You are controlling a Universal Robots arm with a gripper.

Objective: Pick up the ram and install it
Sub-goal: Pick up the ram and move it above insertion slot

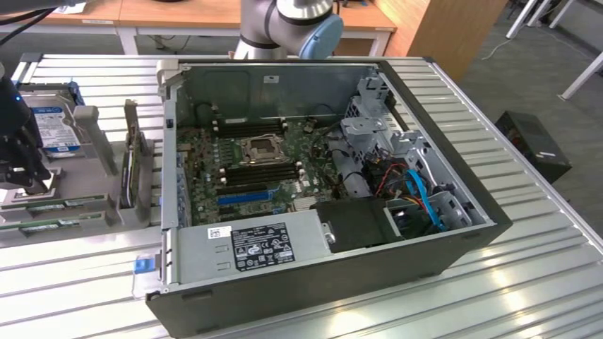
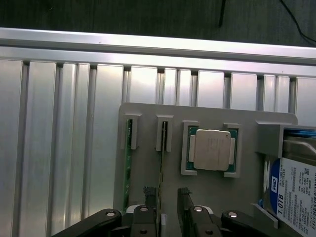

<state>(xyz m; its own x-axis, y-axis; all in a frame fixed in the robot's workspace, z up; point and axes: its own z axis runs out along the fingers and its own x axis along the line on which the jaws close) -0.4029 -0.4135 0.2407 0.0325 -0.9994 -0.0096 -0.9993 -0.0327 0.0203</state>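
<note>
Ram: the ram [image 2: 161,158] stands on its long edge in a slot of the gray holder tray [image 2: 212,197] on the bench [image 2: 59,148]. A second ram stick [image 2: 129,163] is just beside it, and the CPU [image 2: 211,149] is on its other side.
Gripper: my gripper [image 2: 167,192] is spread, fingers either side of the ram's near end, closer to one finger; I judge nothing pinched yet.
Handling: light, thin and stiff, I'd say, and it would snap if twisted.
Hold: the flat faces near the top edge, squarely, away from the contact edge.
Destination: the open computer case [image 1: 452,240] lies right beside the tray.
</note>
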